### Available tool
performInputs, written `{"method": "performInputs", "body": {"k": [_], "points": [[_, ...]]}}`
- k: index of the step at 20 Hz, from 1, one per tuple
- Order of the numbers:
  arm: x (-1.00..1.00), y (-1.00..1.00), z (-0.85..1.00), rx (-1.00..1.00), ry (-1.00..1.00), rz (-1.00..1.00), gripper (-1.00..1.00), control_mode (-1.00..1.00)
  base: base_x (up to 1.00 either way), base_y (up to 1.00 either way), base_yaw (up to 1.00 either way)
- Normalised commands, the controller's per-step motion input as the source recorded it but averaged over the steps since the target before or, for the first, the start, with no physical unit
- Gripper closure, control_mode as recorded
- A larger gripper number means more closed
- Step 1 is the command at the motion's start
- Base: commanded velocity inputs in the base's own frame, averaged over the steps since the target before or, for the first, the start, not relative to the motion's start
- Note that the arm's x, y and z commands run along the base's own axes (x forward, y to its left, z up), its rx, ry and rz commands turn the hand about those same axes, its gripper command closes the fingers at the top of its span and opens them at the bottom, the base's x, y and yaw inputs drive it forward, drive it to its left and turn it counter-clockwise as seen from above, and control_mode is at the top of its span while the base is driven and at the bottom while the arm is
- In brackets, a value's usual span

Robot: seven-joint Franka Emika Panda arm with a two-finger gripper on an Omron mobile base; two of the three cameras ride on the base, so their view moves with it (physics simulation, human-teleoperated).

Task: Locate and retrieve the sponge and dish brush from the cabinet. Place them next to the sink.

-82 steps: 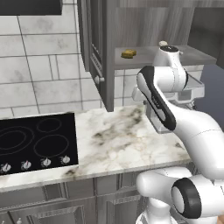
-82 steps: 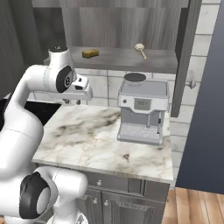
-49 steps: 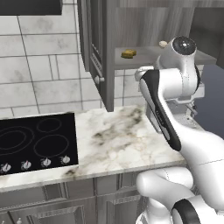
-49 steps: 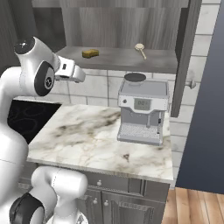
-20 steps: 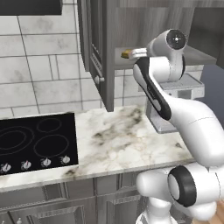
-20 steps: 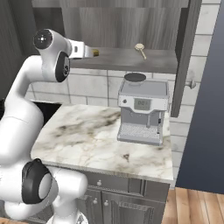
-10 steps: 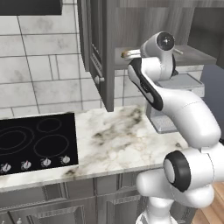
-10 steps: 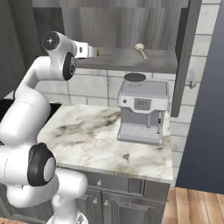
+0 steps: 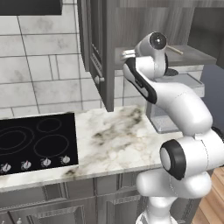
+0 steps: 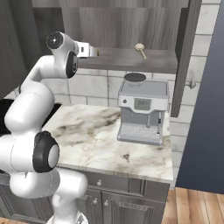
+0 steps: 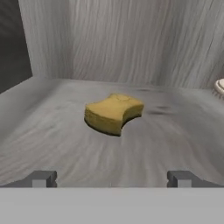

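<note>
The sponge (image 11: 114,113), a yellow-brown block with a notched edge, lies on the grey shelf (image 11: 175,140) of the cabinet (image 10: 127,59), just ahead of my gripper (image 11: 111,179). Both fingertips (image 11: 41,178) stand wide apart with nothing between them, a short way before the sponge. In the base views the gripper (image 10: 89,50) is at the shelf's left end, level with its front edge. The dish brush (image 10: 141,49) lies further right on the same shelf; its pale head (image 11: 220,86) peeks in at the hand view's right edge. The sink is out of view.
A grey coffee machine (image 10: 142,111) stands on the marble counter (image 10: 92,135) below the shelf. The cabinet's doors hang open on both sides: one (image 9: 94,43) left of the arm, the other (image 10: 183,57) with a round knob. A black hob (image 9: 35,142) lies at the left.
The arm has risen from counter height to shelf height, and the hand has swung in toward the shelf's left end where the sponge lies. The jaws stayed open.
</note>
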Motion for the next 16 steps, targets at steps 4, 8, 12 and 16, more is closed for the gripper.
{"method": "performInputs", "body": {"k": [4, 8, 12, 16], "points": [[0.31, 0.00, -0.04, 0.00, 0.02, 0.02, -1.00, -1.00, 0.00, 0.00, 0.00], [0.30, 0.00, -0.03, 0.00, 0.01, 0.01, -1.00, -1.00, 0.00, 0.00, 0.00], [0.34, 0.00, -0.07, 0.00, 0.03, 0.00, -1.00, -1.00, 0.00, 0.00, 0.00], [0.33, 0.00, -0.09, 0.00, 0.06, 0.00, -1.00, -1.00, 0.00, 0.00, 0.00]]}}
